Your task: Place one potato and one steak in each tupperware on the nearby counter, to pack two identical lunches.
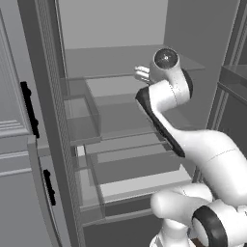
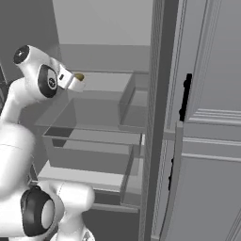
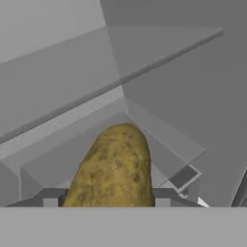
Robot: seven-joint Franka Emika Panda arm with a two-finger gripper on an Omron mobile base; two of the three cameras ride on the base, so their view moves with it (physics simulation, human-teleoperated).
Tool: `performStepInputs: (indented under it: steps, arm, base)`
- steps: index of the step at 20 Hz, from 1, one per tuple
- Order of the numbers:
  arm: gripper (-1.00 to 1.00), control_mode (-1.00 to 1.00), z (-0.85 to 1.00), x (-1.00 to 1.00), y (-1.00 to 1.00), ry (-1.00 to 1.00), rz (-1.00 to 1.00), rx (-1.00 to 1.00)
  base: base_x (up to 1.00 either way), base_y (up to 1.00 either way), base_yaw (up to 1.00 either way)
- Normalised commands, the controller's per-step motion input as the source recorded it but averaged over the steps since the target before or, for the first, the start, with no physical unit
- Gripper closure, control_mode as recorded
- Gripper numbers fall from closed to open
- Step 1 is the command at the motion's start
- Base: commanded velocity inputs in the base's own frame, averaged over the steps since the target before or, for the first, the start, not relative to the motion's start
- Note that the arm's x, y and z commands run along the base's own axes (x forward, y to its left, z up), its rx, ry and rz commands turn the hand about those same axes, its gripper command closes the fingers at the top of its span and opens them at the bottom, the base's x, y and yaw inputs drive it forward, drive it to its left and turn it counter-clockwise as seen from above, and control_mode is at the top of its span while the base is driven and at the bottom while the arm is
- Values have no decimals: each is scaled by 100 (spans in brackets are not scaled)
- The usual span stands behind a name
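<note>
An olive-yellow potato [image 3: 113,169] sits between my two dark fingertips in the hand view, and my gripper [image 3: 106,200] is shut on it. In the right base view the gripper [image 2: 75,81] reaches into the open fridge above a shelf, with a bit of the potato [image 2: 79,76] showing at its tip. In the left base view the hand [image 1: 144,75] is partly hidden behind the arm's wrist. The steak, the tupperware and the counter are out of view.
The fridge interior holds grey shelves [image 1: 116,87] and clear drawers [image 2: 89,148]. The open fridge door [image 1: 14,120] stands at the left, and another panel with black handles [image 2: 186,96] stands at the right. A vertical frame post [image 2: 157,117] borders the shelves.
</note>
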Motion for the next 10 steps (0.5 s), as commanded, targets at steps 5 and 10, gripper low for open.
performStepInputs:
  steps: [5, 10]
  arm:
    - [100, -100, -24, -100, -1, 12, 46, 0]
    - [100, -100, -5, -100, 0, 2, 38, 0]
  base:
    - [0, 0, 0]
    - [0, 0, 0]
